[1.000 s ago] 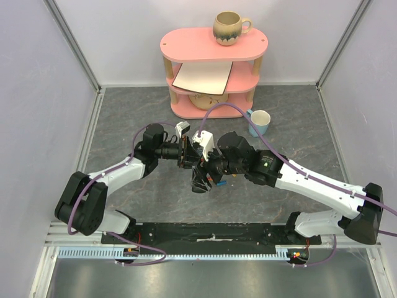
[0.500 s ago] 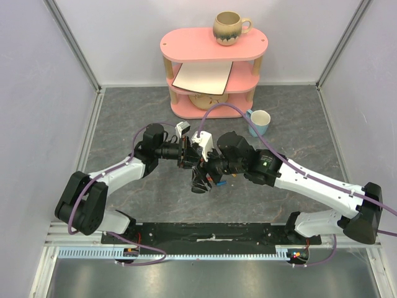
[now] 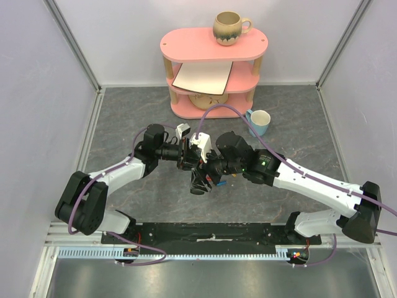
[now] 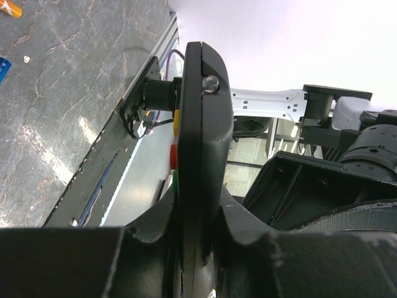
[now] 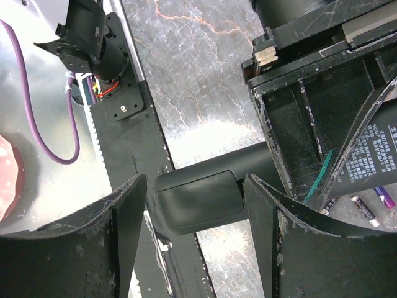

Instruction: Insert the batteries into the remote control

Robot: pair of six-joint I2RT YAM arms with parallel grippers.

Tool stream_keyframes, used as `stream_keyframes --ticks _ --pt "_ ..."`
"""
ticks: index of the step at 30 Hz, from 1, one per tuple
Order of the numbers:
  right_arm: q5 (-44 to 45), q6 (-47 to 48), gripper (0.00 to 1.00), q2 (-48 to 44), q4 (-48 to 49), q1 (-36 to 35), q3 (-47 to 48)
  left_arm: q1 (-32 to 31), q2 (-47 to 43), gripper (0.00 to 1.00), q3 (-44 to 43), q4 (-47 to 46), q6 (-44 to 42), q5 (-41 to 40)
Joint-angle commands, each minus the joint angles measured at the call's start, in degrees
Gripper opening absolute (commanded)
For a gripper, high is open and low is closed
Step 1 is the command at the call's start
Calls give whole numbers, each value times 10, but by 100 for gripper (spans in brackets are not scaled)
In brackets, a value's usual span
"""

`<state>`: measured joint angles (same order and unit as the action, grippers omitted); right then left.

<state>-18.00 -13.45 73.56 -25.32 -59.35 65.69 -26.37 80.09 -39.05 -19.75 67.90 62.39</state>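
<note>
Right tool (image 5: pixel 195 189) jaws spread wide; remote (image 5: pixel 198 202) end sits between the fingers, slim gap on its left side. Left tool (image 5: pixel 310 112) fills upper right. Batteries (image 5: pixel 366 208) on grey counter (image 5: pixel 198 74), lower right. Purple cable (image 5: pixel 37 105) at left.

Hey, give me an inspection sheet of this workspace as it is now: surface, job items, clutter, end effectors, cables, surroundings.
Surface: grey marbled table top, with some glare.
Job's things: remote control held off the table, edge-on to the left wrist camera; loose batteries lying on the table.
Clutter: pale cup on the table; pink shelf at the back with a mug on top.
End effectors: left end effector shut on the remote control; right end effector open, straddling the remote's end.
Cables: purple cables looping over both arms; no snag seen.
Surroundings: pale enclosure walls.
</note>
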Motion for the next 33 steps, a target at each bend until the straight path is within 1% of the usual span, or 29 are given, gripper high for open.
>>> stream_keyframes --ticks 1,33 --pt "-82 -20 71 22 -68 -14 -18 6 -11 2 -48 -64 35 5" --pt "-95 -54 70 1 -59 -15 12 26 -1 2 -27 -75 29 -3"
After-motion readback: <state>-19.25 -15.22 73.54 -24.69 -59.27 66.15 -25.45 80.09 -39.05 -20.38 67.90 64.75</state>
